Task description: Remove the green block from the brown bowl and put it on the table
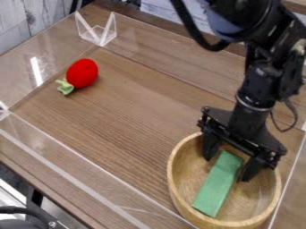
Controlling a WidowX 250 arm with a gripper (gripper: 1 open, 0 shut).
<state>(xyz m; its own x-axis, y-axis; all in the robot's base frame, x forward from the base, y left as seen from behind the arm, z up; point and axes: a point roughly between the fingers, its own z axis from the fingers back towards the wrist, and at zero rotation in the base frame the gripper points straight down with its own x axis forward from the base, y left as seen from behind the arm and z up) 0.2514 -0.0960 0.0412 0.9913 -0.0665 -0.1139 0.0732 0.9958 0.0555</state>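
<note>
The green block (221, 182) lies inside the brown bowl (182, 173) at the near right of the worktop (131, 107), propped on a slant: its near end sits low toward the bowl's front, its far end rises toward the back rim. Its long axis runs from near-left to far-right as I look at it.

The end effector (238, 161) hangs over the bowl's far half, pointing straight down, and the block's upper end reaches right in between the two dark fingers (207, 148). So the block lies mostly in front of and below the tool, trailing off toward me.

The jaws stand wide apart, one on each side of the block's far end, and I see no squeeze on it (whether a fingertip brushes the green edge I can't tell from here). Nothing is held. To my eye the fingers straddle the bar across its narrow width, which would suit a grasp.

A red round toy (80, 72) sits well apart, at the far left.
</note>
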